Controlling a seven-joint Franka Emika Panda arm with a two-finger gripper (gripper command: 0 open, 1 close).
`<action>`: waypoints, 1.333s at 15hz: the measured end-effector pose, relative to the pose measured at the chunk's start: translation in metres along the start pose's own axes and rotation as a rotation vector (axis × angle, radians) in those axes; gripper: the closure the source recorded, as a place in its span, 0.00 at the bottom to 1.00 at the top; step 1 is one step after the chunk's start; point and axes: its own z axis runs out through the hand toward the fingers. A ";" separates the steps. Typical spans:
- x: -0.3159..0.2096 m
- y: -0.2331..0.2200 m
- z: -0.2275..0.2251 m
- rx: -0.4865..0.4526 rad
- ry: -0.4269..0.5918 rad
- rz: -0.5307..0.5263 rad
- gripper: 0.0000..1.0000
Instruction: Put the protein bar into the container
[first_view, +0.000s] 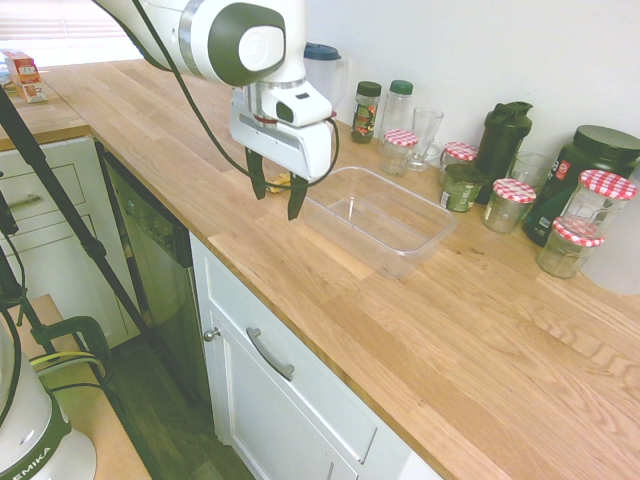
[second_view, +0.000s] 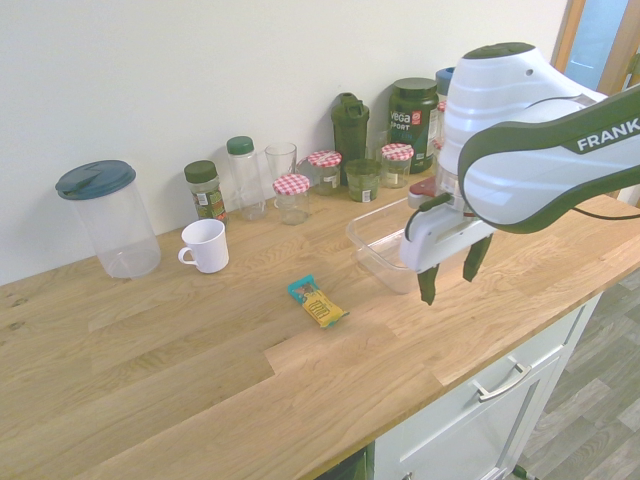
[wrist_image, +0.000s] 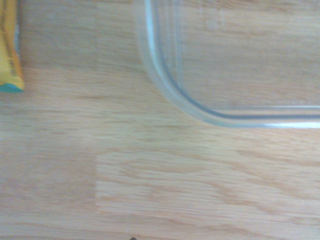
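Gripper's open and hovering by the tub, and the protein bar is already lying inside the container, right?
Not quite. The second exterior view shows the protein bar lying on the wooden counter, outside the container. The gripper is indeed open, hovering at the tub's near corner.

Hidden, cropped and blurred parts

The bar (wrist_image: 10, 47) is cut off by the wrist view's edge, and only a blurred yellow strip with a teal end is shown. In the first exterior view it is largely hidden behind the gripper (first_view: 277, 195). The container (second_view: 385, 248) is partly covered by the gripper in the second exterior view, and only one rounded corner is shown in the wrist view.
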 end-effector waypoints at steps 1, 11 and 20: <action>-0.006 -0.011 -0.005 0.004 0.011 -0.010 0.00; -0.042 -0.141 -0.017 0.017 0.041 0.000 0.00; -0.012 -0.196 0.041 -0.024 0.018 0.038 0.00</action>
